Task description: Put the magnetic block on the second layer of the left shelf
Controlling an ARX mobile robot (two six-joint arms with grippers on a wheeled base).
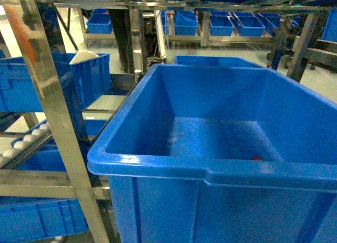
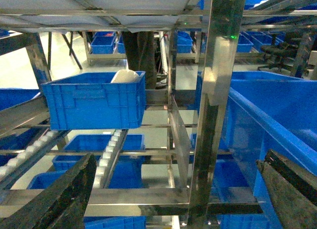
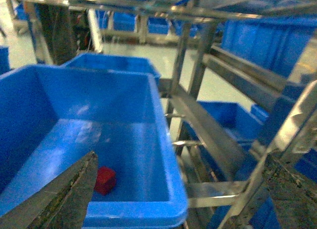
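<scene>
The block [image 3: 105, 180], small and red, lies on the floor of the big bin [image 3: 168, 154], near its front wall and toward the right corner; in the head view only a red sliver of it [image 1: 256, 158] shows over the front rim. Nothing holds it.

The right gripper [image 3: 173, 199] hangs above the bin's front right corner, jaws spread wide and empty; the block sits just beside the left finger in that view. The left gripper [image 2: 173, 194] faces the left shelf, also wide open and empty, with a steel post [image 2: 213, 110] straight ahead and a smaller crate [image 2: 94, 100] resting on the roller rails [image 2: 111, 152] beyond.

Judging from this, the pick has not begun, and the risks lie there; the block is close to the front wall, so a finger may catch the rim or wall on descent; a small block on slick plastic may slide away from one pad before the other closes. Later, carrying it leftward, the post and shelf rails crowd the path; a knock could shake the block loose.
</scene>
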